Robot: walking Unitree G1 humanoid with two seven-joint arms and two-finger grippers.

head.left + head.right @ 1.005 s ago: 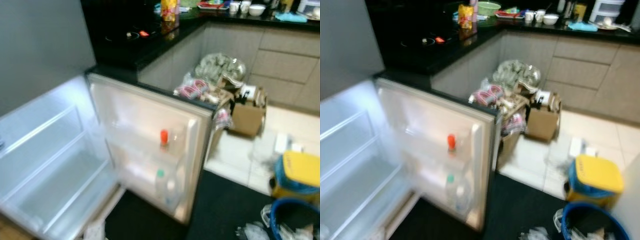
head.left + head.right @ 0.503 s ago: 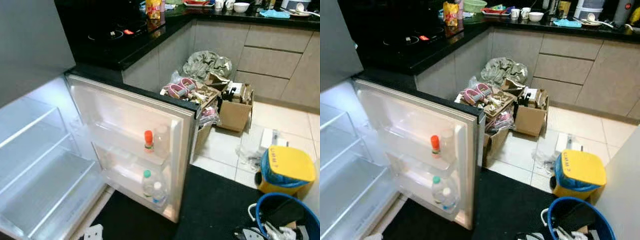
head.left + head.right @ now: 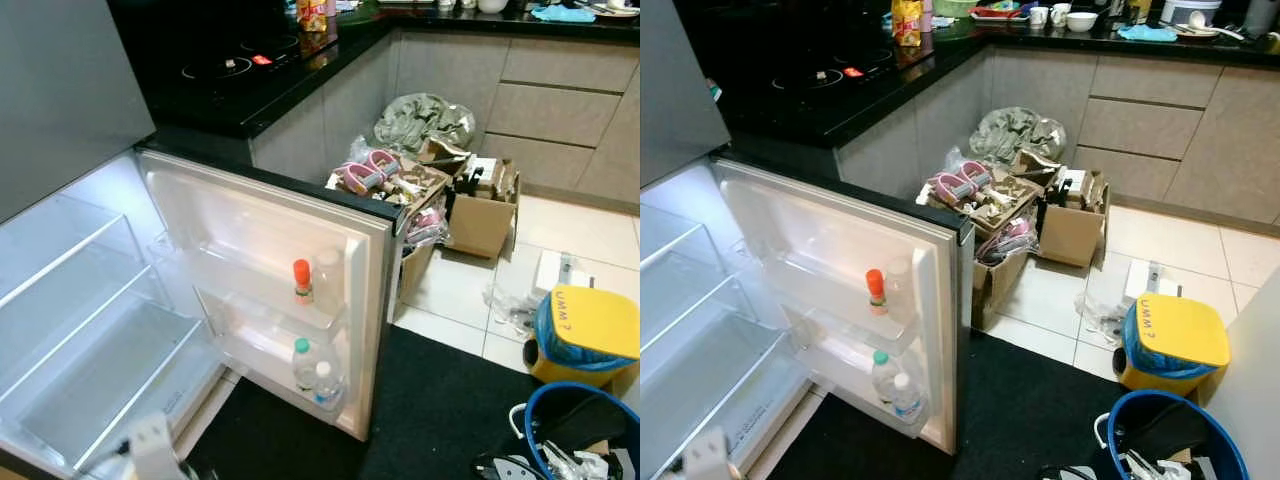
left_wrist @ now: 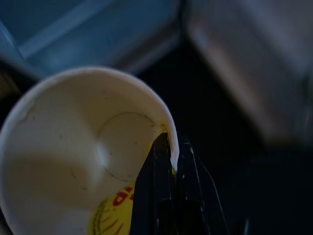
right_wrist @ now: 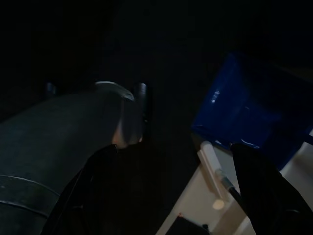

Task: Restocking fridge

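Note:
The fridge stands open, its door [image 3: 270,250] swung toward me and its lit shelves [image 3: 90,340] bare. The upper door bin holds an orange-capped bottle [image 3: 302,282] beside a clear bottle [image 3: 327,282]. Two water bottles [image 3: 312,370] stand in the lower bin. In the left wrist view my left gripper [image 4: 171,142] is shut on the rim of a white cup [image 4: 73,147] with a yellow and red label. A white part [image 3: 150,440] of my left gripper shows low in front of the fridge. In the dark right wrist view my right gripper [image 5: 176,196] hangs open.
Cardboard boxes [image 3: 480,210] full of clutter and a grey bag [image 3: 425,115] sit against the cabinets. On the right are a yellow-lidded bin [image 3: 585,335] and a blue basket [image 3: 575,430]. A black mat [image 3: 440,400] lies by the door. A black counter [image 3: 250,80] runs behind.
The camera has shifted and the picture has sharpened. The white part at the bottom has risen higher before the fridge. The bottles in the door have not moved.

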